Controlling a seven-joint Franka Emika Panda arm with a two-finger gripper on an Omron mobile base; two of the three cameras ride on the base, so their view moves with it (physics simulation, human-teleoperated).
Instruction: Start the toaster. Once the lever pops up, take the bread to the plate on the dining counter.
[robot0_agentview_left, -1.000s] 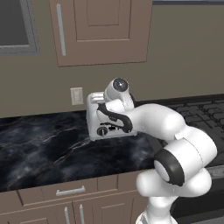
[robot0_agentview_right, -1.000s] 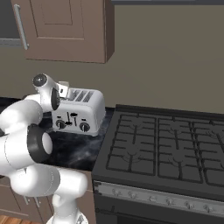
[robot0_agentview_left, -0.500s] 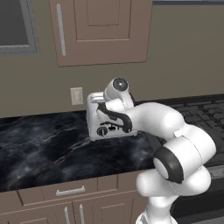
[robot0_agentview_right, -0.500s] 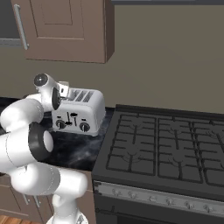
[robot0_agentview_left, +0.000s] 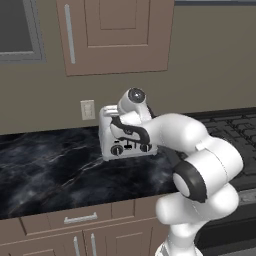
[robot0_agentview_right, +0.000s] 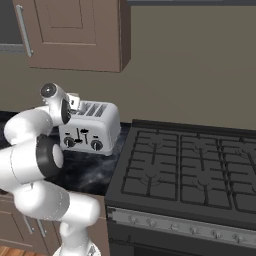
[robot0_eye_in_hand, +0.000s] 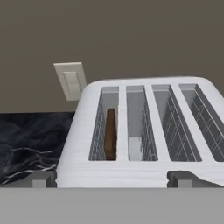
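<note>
gripper (robot0_eye_in_hand: 112, 178) spread wide, holding nothing, hovering just above toaster (robot0_eye_in_hand: 144, 131); bread (robot0_eye_in_hand: 110, 133) upright in leftmost slot in hand view; wall outlet (robot0_eye_in_hand: 71, 80) behind.

The toaster (robot0_eye_in_hand: 144, 131) stands at the back of the desk (robot0_agentview_left: 55, 170), near the wall, with a wall outlet (robot0_eye_in_hand: 71, 80) behind its left end. Its four slots lie open from above; the leftmost holds the bread (robot0_eye_in_hand: 110, 133) upright. The wall cabinet (robot0_agentview_left: 115, 35) hangs well above. The desk surface left of the toaster is bare; the stove (robot0_agentview_right: 190, 170) adjoins on the right.
</note>
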